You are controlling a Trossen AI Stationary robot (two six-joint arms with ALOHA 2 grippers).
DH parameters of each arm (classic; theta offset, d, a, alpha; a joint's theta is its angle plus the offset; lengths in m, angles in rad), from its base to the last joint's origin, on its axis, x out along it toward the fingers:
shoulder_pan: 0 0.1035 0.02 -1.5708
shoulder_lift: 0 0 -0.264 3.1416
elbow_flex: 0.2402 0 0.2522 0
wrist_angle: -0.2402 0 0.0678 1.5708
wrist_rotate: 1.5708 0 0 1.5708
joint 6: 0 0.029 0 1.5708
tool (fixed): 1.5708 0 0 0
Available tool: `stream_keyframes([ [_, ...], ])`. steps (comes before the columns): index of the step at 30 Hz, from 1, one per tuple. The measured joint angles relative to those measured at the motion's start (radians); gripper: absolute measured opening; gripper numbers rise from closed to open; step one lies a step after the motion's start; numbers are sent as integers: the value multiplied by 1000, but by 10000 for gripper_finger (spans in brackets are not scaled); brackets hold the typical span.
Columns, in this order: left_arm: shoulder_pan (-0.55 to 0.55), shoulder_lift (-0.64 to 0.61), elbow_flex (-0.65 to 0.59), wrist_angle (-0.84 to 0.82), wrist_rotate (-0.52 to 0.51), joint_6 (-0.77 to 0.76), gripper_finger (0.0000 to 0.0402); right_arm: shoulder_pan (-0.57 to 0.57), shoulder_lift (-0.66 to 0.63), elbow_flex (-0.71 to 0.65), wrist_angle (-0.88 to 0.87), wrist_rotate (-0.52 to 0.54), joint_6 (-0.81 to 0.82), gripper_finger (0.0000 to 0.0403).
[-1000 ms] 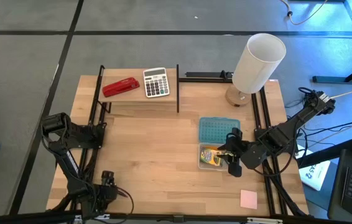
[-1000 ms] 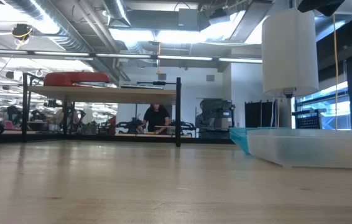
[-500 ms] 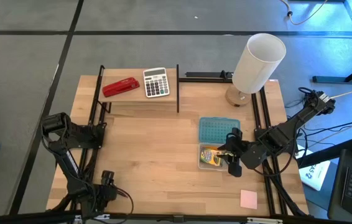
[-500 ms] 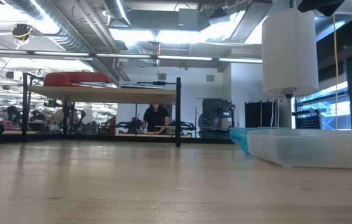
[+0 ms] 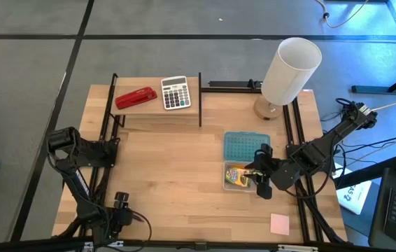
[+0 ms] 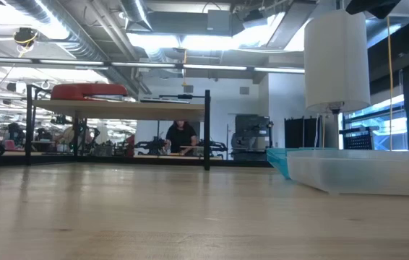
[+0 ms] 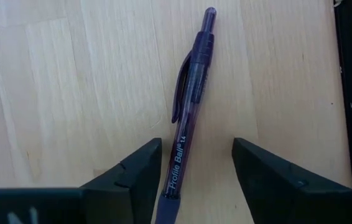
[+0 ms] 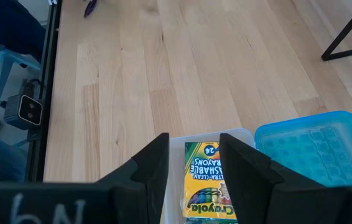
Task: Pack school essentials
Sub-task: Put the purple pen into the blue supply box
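My left gripper is open at the table's left side. A dark purple pen lies flat on the wood between its fingers, with space on both sides. My right gripper is open above a clear box that holds the yellow-green crayon box. In the right wrist view the fingers stand on either side of the crayon box; whether they touch it cannot be told. A pink note pad lies near the right front corner. Scissors and the yellow piece do not show.
A blue lid lies just behind the clear box. A raised shelf at the far left carries a red stapler and a grey calculator. A white lamp stands at the far right. Bare wood spans the table's middle.
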Motion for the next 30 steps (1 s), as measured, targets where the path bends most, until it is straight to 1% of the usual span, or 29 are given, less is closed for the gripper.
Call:
stream_keyframes([
  [11, 0, 2, 0, 0, -7, 16, 191, 0, 0, 0, 0, 0, 0, 142],
  [14, 0, 2, 0, 0, -7, 23, 186, 0, 0, 0, 0, 0, 0, 142],
  [24, 2, 4, -1, 3, -18, 42, 125, 0, 0, 0, 0, 0, 0, 142],
  [30, 2, 5, -2, -1, -18, 41, 96, 0, 0, 0, 0, 0, 0, 142],
])
